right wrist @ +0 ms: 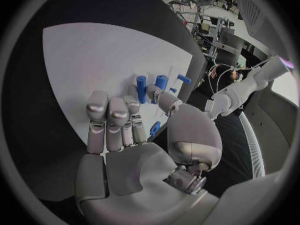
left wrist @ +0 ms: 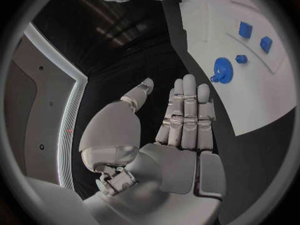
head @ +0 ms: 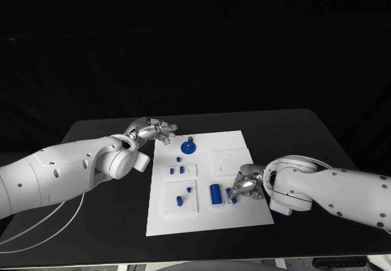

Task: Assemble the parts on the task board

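Surroundings: black table (head: 302, 135) in front of me, darkness behind it
Task board (head: 236, 217): white plate lying flat mid-table, long side running away from me
Parts: blue round piece with a tab (head: 188, 148) near the far end; small blue pegs (head: 178, 169) mid-board; taller blue block (head: 216, 193) toward the near right
Left hand (head: 153, 132): I see it off the board's far-left corner, fingers straight and apart, holding nothing
Right hand (head: 245, 184): at the board's right edge, just beside the blue block; I cannot tell whether its fingertips pinch a piece
Obstruction: right forearm (head: 334, 192) covers the table beside the board
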